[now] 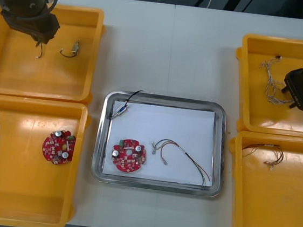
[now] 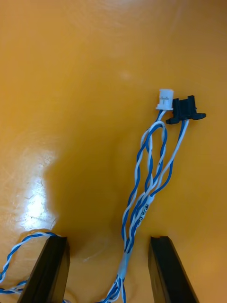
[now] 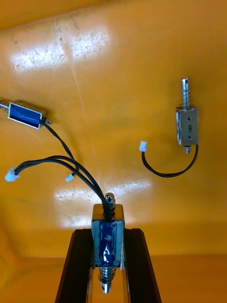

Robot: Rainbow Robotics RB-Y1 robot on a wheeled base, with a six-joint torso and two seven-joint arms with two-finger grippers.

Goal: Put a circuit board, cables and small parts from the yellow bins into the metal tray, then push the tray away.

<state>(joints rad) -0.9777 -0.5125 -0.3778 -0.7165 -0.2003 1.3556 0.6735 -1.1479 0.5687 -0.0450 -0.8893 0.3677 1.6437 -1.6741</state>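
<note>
My left gripper [image 3: 108, 232] sits in the far left yellow bin [image 1: 14, 77], near its middle, clenched on a small metal part [image 3: 108, 239]. I have it pinched across its narrow body, so its long axis runs in line with the fingers. The spring end is toward the wrist and the end with the black leads [image 3: 90, 182] points away. Those leads trail over the bin floor close to a second part [image 3: 26, 114]. I can't tell whether the two are tangled, so I judge a slow lift wise. A third part [image 3: 187, 125] lies well apart. My right gripper [image 2: 109, 241] is low in the far right yellow bin [image 1: 252, 110], toward its right wall, released, with a finger on either side of the twisted blue and white cable [image 2: 142, 199]. It straddles the bundled stretch, where closing should catch every strand. The cable runs straight out from between the fingers, with its connectors [image 2: 179, 106] pointing away. The metal tray [image 1: 219, 148] at the tabletop's middle holds a circuit board [image 1: 129, 155] by its near left corner, a red and yellow cable [image 1: 182, 154] beside that, and a black-leaded part [image 1: 122, 109] in its far left corner.
</note>
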